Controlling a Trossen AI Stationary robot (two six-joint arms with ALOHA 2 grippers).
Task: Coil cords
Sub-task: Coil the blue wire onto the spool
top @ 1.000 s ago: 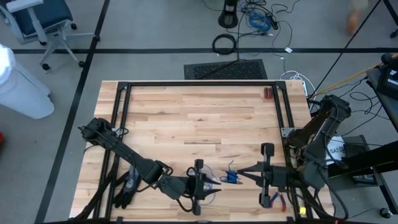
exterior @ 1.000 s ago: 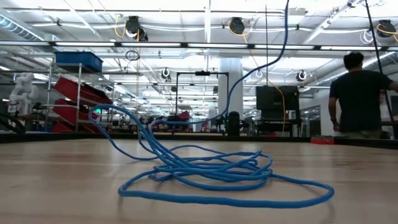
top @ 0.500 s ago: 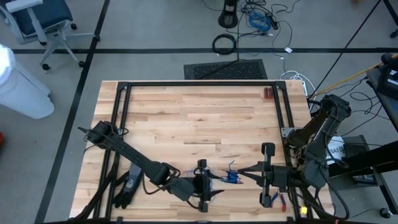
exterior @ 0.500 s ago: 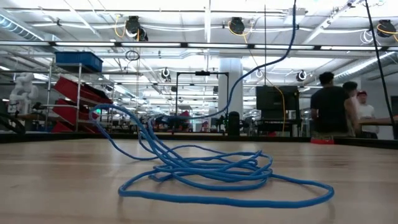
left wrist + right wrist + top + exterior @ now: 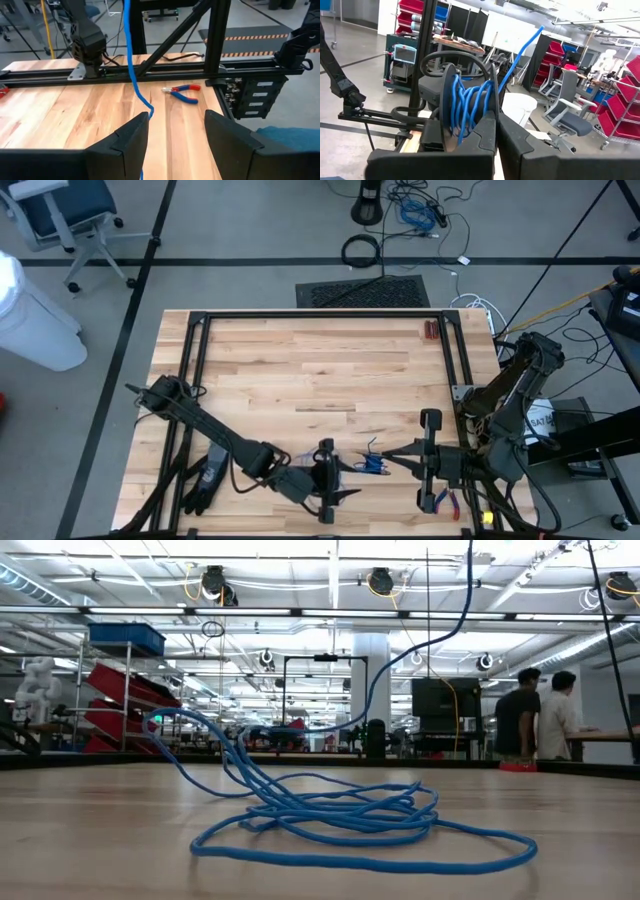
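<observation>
The cords are one thin blue wire (image 5: 370,467) near the table's front edge. In the low view its loose loops (image 5: 330,815) lie on the table and one strand (image 5: 440,635) climbs out of the picture's top. My right gripper (image 5: 383,460) is shut at the bundle's right side. My left gripper (image 5: 348,479) stands open just left of the bundle, pointing right. A strand (image 5: 131,65) drops between its fingers close to one fingertip (image 5: 142,122); whether it touches I cannot tell. My right gripper (image 5: 495,117) pinches the rim of a black spool between its two shut fingers, with the blue wire wound on the spool. The fingers come level from the table's right. One strand (image 5: 530,37) runs up and away. The wire's lower loops rest slack on the table.
Red-handled pliers (image 5: 440,502) lie at the front right, seen also in the left wrist view (image 5: 182,92). A black glove (image 5: 205,480) lies front left beside the left arm. A black frame rail (image 5: 320,315) runs round the table. People stand in the room behind (image 5: 540,715).
My left gripper has opened its fingers partway and shifted a little toward the table's right edge, closer to the bundle. The wire's loops on the table lie as before. My right gripper has kept still and shut.
</observation>
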